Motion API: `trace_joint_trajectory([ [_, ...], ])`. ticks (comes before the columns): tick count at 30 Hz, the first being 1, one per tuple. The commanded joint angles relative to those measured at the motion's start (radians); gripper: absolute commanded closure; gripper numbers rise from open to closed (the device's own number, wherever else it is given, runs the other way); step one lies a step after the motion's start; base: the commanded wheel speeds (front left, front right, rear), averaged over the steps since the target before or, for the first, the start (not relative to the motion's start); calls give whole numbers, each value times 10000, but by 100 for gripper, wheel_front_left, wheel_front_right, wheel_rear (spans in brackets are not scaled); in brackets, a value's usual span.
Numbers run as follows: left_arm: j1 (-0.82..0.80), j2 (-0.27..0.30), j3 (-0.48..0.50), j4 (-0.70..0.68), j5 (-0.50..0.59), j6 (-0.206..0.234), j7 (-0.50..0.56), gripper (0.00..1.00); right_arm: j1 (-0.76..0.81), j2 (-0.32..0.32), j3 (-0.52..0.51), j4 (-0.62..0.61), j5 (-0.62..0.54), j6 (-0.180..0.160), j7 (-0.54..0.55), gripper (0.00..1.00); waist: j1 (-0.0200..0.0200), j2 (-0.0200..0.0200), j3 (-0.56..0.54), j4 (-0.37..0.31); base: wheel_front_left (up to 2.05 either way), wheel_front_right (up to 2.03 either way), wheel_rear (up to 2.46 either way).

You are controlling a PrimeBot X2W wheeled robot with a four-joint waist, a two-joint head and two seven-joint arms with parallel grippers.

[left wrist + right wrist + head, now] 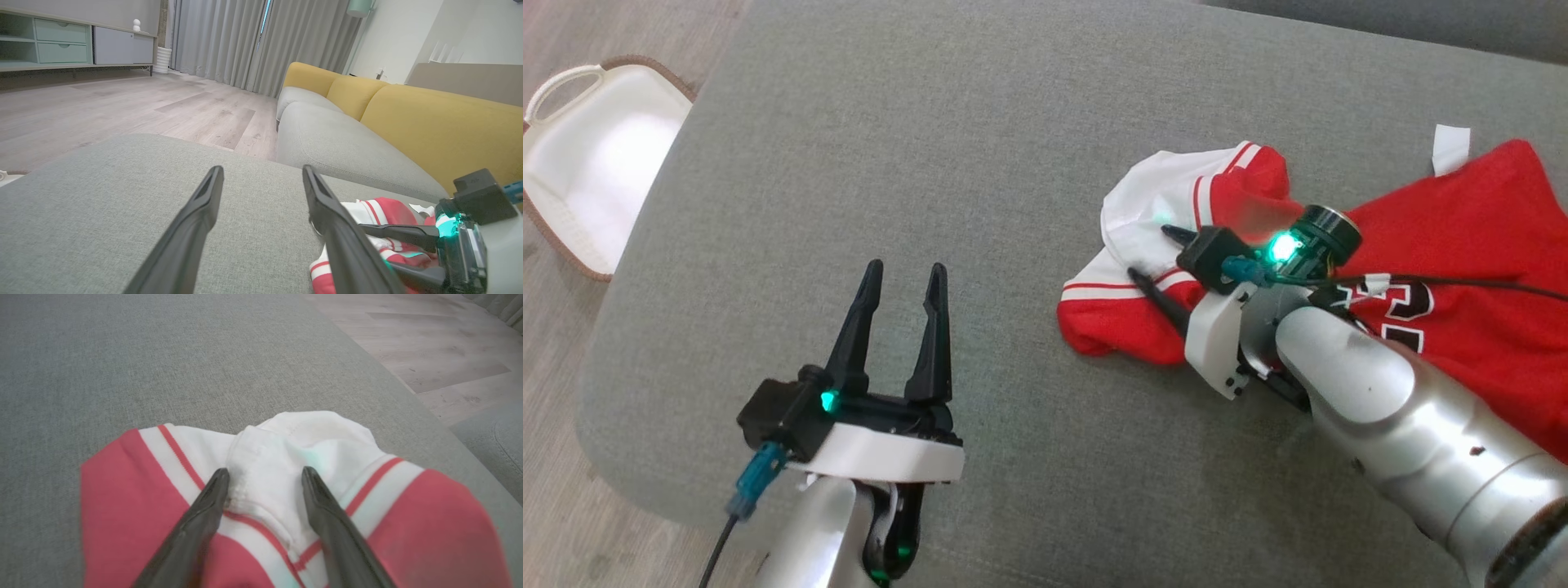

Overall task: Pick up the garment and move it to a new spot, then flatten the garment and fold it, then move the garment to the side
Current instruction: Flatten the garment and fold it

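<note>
- A wide grey cushion (931,122) carries a red and white garment (1486,245), which lies rumpled near the cushion's right edge with a dark number printed on the red cloth.
- A small white label (1451,149) sticks out at the garment's far side.
- The right tool (1151,252) sits low over the garment's left end, on the striped white trim. Its two dark fingers (204,514) are spread apart either side of a raised white fold, and the tips seem to touch the cloth, though nothing is pinched.
- The left tool (907,269) hangs over bare cushion near the front edge, well left of the garment, fingers apart and holding nothing.
- A white basket (605,163) stands on the wooden floor (122,98) past the cushion's far left corner.
</note>
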Motion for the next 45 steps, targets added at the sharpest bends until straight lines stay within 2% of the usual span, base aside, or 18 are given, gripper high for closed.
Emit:
trace_joint_trajectory([
  [1,-367,51,250,-314,-57,41,-80,0,-230,134,37,-69,120,65,-75,100,0,0,2,-24,0,0,0],
  [13,-359,51,369,-248,83,67,-80,0,-603,420,-872,83,2176,65,-420,100,0,0,-171,-439,0,0,0],
  [19,-398,51,342,-273,99,36,-80,0,-1218,-83,-1882,94,3005,65,-460,100,0,0,-130,-512,0,0,0],
  [23,-489,51,298,-304,86,9,-80,0,-2152,-740,-2889,1136,2938,65,-633,100,0,0,43,-413,0,0,0],
  [24,-516,51,297,-300,92,3,-80,0,-2471,-925,-3059,1544,2666,65,-816,22,0,0,101,-386,0,0,0],
  [25,-548,51,286,-300,89,-7,-80,0,-2783,-1060,-3248,1988,2410,65,-1019,0,0,0,157,-351,0,0,0],
  [30,-604,51,285,-291,88,7,-80,0,-3788,-1013,-4221,3740,1713,65,-1770,0,0,0,198,-354,0,0,0],
  [36,-615,51,661,-277,324,-20,-80,0,-3424,-362,-4478,3954,981,65,-2055,0,0,0,-70,-959,0,0,0],
  [41,-588,51,1139,-347,588,-95,-80,0,-2232,-65,-5355,1746,396,65,-2071,0,0,0,-323,-1850,0,0,0],
  [42,-588,51,1139,-347,588,-95,-80,0,-2232,-65,-5355,1746,396,65,-2071,0,0,0,-323,-1850,0,0,0],
  [45,-544,51,1393,-392,707,-159,-80,0,-891,137,-6342,33,-75,65,-2073,0,0,0,-527,-2431,0,0,0],
])
